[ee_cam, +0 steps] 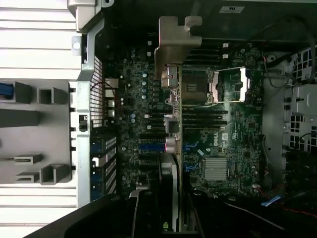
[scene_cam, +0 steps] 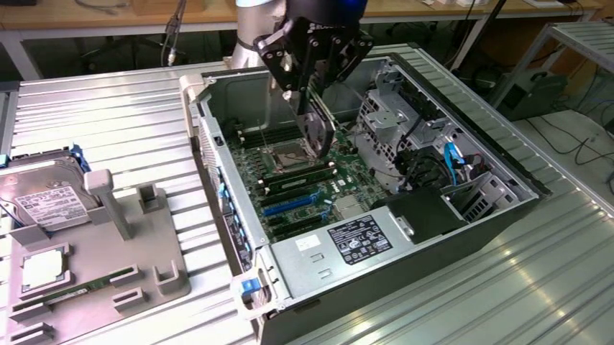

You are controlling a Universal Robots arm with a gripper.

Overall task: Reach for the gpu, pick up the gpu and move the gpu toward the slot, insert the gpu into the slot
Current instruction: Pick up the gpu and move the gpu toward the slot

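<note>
- One hard drive (scene_cam: 43, 203) sits in a grey holder (scene_cam: 115, 266) at the counter's (scene_cam: 115, 122) left edge.
- Blue slot (scene_cam: 287, 207) lies bare on the motherboard (scene_cam: 350, 185).
- Tool (scene_cam: 312, 108) pinches the gpu (scene_cam: 321, 140) upright above the motherboard, inside the open case (scene_cam: 230, 97).

Open computer case (scene_cam: 461, 244) lying on its side on the ribbed metal table (scene_cam: 106, 122), and I'm looking straight into it. Green motherboard (scene_cam: 350, 190) covers the floor of the case. Processor socket (scene_cam: 287, 154) with its metal frame sits mid-board, long black memory slots (scene_cam: 299, 180) just beside it. There's a silver heat sink (ee_cam: 216, 168) further along the board. Power supply (scene_cam: 326, 255) fills the end nearest the exterior camera, black label (scene_cam: 360, 237) facing up. Drive cage (scene_cam: 389, 118) on the exterior view's right, a blue cable (scene_cam: 451, 154) near it. Over on the exterior view's left, a grey holder tray (scene_cam: 125, 251) carries a hard drive (scene_cam: 43, 198), a processor chip (scene_cam: 43, 269) and a green memory stick (scene_cam: 77, 289).
</note>
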